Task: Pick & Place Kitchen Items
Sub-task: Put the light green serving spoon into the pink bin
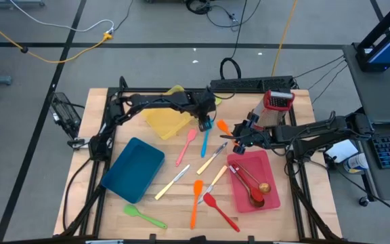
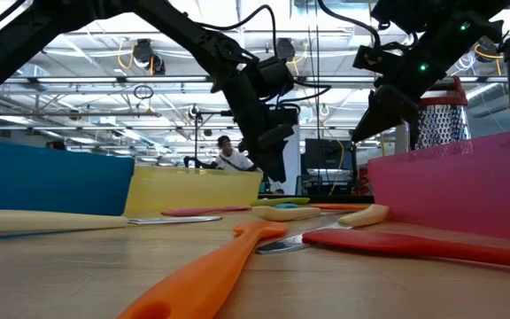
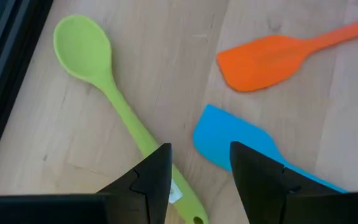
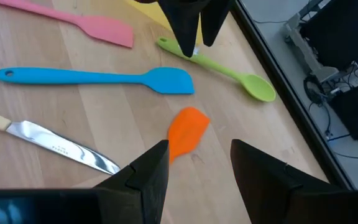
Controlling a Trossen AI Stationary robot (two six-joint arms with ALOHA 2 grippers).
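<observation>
Left gripper [image 3: 199,180] spread open, poised over green spoon [image 3: 98,74] handle upper centre of high view — best lowered straight, centred on handle, clear of blue spatula [image 3: 241,146]; right gripper [image 4: 197,171] open above orange spatula [image 4: 185,134]

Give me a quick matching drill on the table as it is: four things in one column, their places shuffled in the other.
Things:
1. metal spoons
2. blue spatula
3. box grater
4. left gripper

Places:
A. upright on the table beside the right arm
B. inside the red tray
C. open, above the handle of a green spoon
D. flat on the bare wood between the pink spatula and a knife

Pairs: 1-B, 2-D, 3-A, 4-C
</observation>
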